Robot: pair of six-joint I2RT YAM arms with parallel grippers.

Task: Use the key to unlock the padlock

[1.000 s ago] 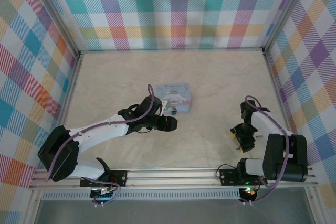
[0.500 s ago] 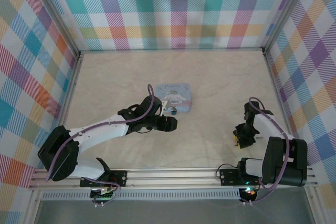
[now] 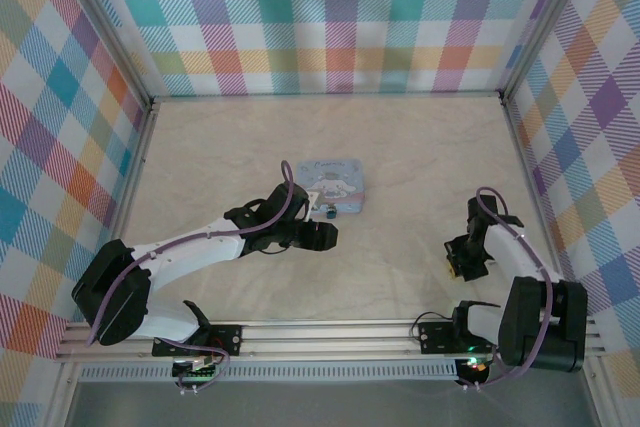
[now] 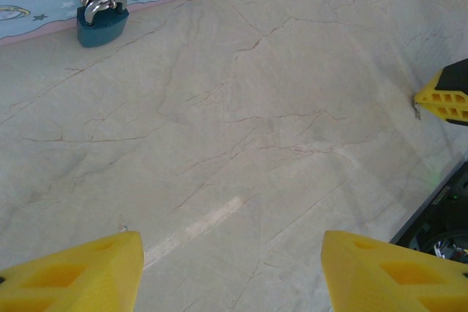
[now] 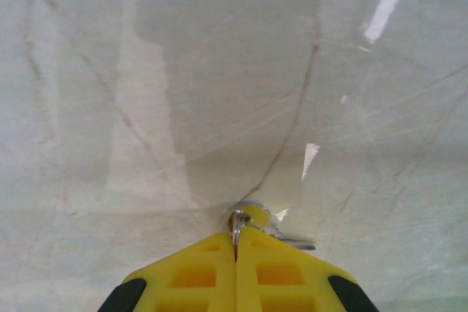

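The right gripper (image 5: 235,242) was found fully closed, its yellow jaws met along one seam, with the key (image 5: 251,216) pinched at the very tips. The hold was judged slight, since only the ring and an edge of the yellow head appeared to be caught. A thin metal part was seen projecting sideways to the right of the tips. The key's long axis was therefore judged to lie across the jaws rather than in line with them, though this could not be settled at that size.

This gripper and the key were located well apart from the pale blue tin (image 3: 338,179), to its right and nearer the arm bases, low over the table (image 3: 420,147).

The padlock (image 4: 101,21) was found lying against the near edge of the tin, touching it, with its teal body turned away from the tin and its silver shackle turned towards it.

The left gripper (image 4: 232,272) was found near that same edge of the tin, its jaws well apart and nothing held. It was noted as the arm nearer the padlock.

It was judged that the key would have to be carried leftward and away from the bases towards the tin. Its blade would then have to be brought into line with the base of the padlock.
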